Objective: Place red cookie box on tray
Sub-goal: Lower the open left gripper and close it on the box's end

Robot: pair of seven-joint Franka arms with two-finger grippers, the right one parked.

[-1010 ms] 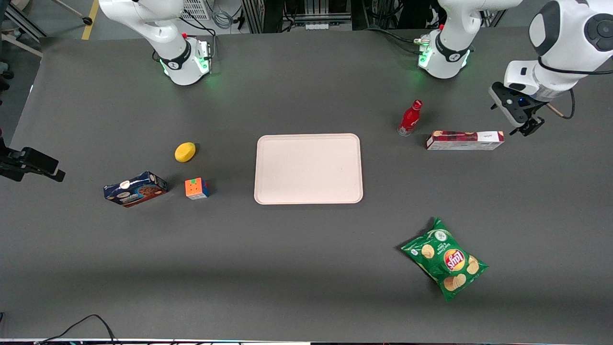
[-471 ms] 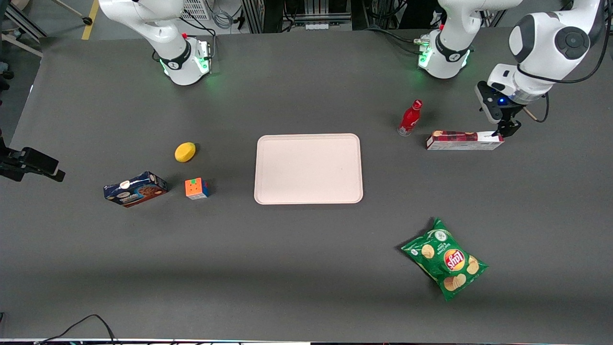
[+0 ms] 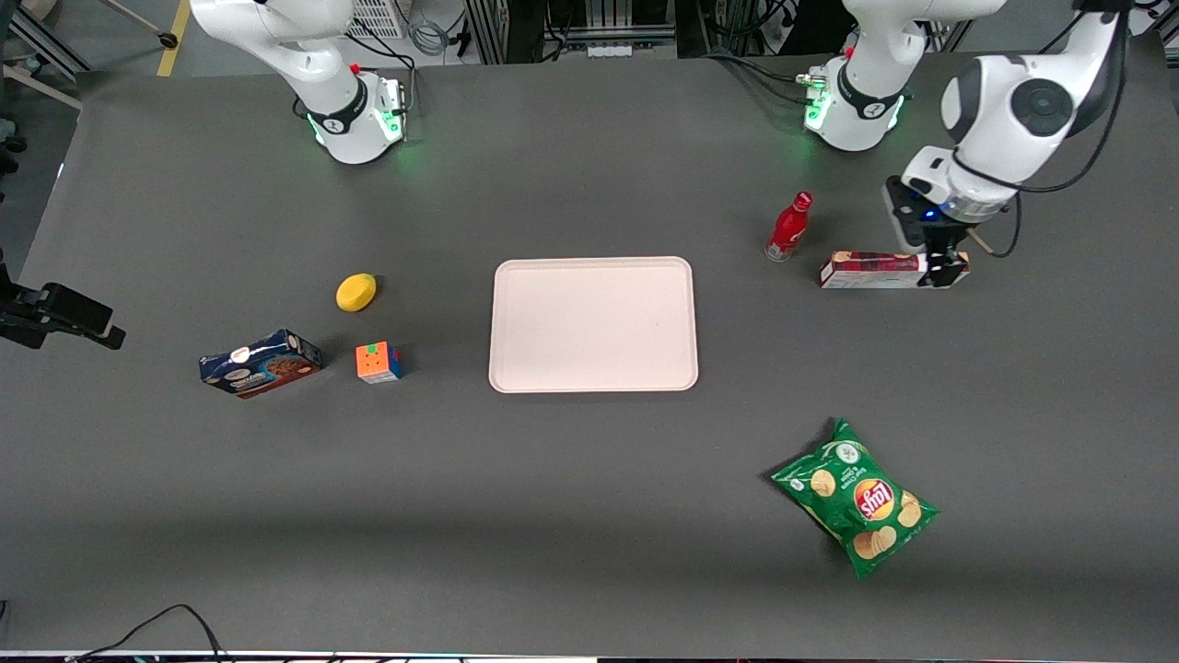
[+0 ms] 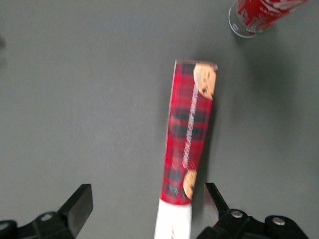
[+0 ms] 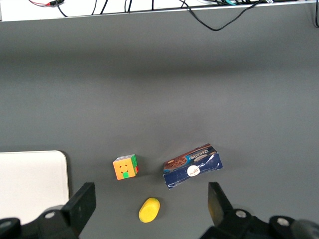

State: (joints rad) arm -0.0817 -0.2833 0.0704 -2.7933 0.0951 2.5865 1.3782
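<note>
The red cookie box (image 3: 875,269) lies flat on the dark table toward the working arm's end, with its long side facing the front camera. In the wrist view its tartan top (image 4: 189,134) runs away from the gripper (image 4: 148,204). The gripper (image 3: 941,270) is still well above the box's white end and open. The white end sits below the two fingers, much closer to one finger (image 4: 217,196) than to the other finger (image 4: 79,206), and I see no contact. The pale pinkish tray (image 3: 592,324) lies bare at the table's middle, well apart from the box.
A red bottle (image 3: 789,226) stands close beside the box's tartan end. A green chips bag (image 3: 857,497) lies nearer the front camera. A lemon (image 3: 356,292), a colour cube (image 3: 379,362) and a blue cookie box (image 3: 261,363) lie toward the parked arm's end.
The gripper has moved in from off the box's white end and come down over it, so that the end now lies below the open fingers. The box has not moved.
</note>
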